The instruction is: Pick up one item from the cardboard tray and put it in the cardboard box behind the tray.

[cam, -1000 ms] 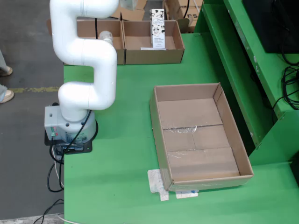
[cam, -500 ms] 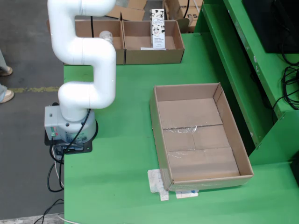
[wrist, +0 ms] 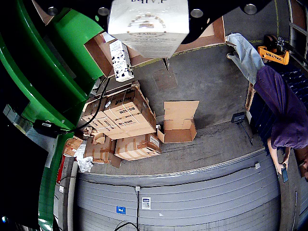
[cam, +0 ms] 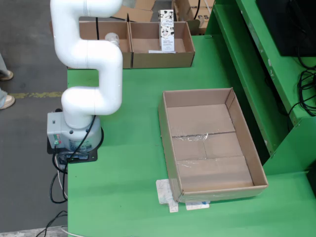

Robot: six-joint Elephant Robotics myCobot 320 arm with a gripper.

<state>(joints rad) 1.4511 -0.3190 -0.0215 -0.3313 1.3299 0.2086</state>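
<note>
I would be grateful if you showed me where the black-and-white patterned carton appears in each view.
Fixed view: the black-and-white patterned carton stands upright at top centre, inside the right-hand small cardboard box.
Tool view: upper left, tilted, beside the green table edge.
Shared landmark: the green table.

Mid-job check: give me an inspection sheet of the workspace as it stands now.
Surface: green table, with white paper scraps at the near corner of the tray.
Job's things: large cardboard tray shows no items inside; two cardboard boxes behind it, one holding a spotted carton; a white box sits right under the wrist camera.
Clutter: stacked cartons on the floor beyond.
Hand: fingers not visible; state cannot be told.
Cables: black leads at the arm base and at the right edge.
Surroundings: person in purple, roller door.
</note>
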